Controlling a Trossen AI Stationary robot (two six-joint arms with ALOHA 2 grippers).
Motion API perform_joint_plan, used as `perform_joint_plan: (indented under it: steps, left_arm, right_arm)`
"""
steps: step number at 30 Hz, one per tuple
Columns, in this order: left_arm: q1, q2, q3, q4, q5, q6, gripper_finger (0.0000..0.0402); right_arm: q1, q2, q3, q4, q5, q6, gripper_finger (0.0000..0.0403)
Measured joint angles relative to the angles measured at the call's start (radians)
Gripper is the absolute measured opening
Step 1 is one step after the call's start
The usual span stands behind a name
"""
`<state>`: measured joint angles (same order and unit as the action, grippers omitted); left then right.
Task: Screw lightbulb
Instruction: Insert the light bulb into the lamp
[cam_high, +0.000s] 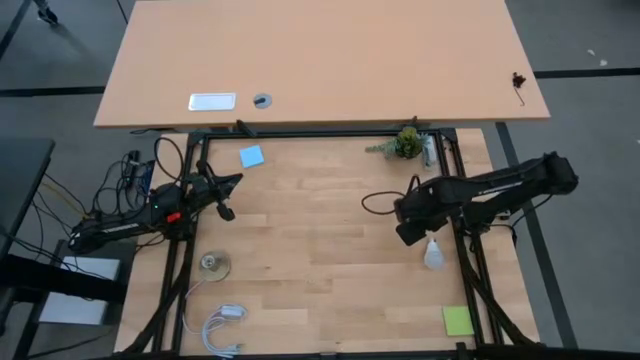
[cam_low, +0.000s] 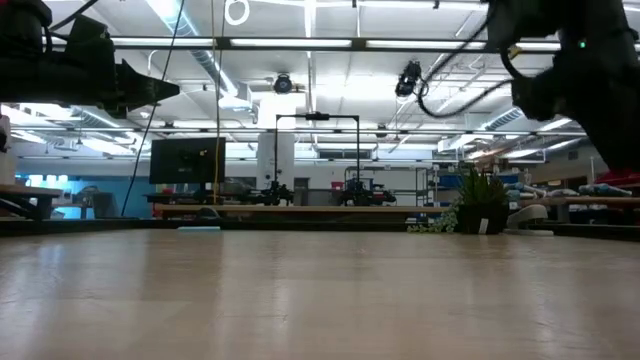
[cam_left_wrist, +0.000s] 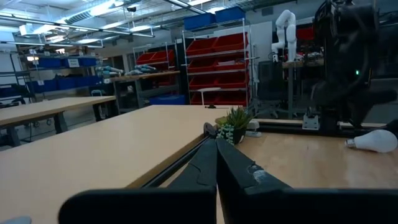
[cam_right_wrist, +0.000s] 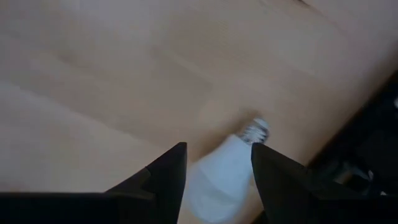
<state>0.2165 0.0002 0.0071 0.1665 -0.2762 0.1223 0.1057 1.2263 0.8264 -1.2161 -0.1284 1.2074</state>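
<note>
Pickup step. I've got the right hand (cam_right_wrist: 214, 165) over the bulb (cam_right_wrist: 225, 171), fingers spread either side, not pinching yet. Bulb lies on its side on the desk (cam_high: 320, 230), near its right edge. Next: drop, close on the glass, carry to the socket (cam_high: 214, 264) far across. Left hand (cam_high: 226, 196) pressed together, parked away from the socket. Path looks open.

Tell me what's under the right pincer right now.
The lightbulb lies on its side on the wooden table, directly below the right pincer, whose fingers stand apart on either side of it. The pincer covers the bulb's screw base; its rounded end shows.
</note>
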Motion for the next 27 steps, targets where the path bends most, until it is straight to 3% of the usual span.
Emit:
perform_joint_plan:
  steps: [10, 19, 27]
  left_arm:
    - [0.0, 0.0, 0.0, -0.001, 0.0, 0.0, 0.0001]
    - [0.0, 0.0, 0.0, -0.001, 0.0, 0.0, 0.0001]
    - [0.0, 0.0, 0.0, 0.0, 0.0, 0.0, 0.0001]
  right_arm:
    - [0.031, 0.115, -0.097, 0.016, -0.038, 0.122, 0.0194]
    - [0.062, 0.167, -0.133, 0.133, -0.112, 0.189, 0.0195]
    - [0.081, 0.205, -0.171, 0.152, -0.113, 0.227, 0.0204]
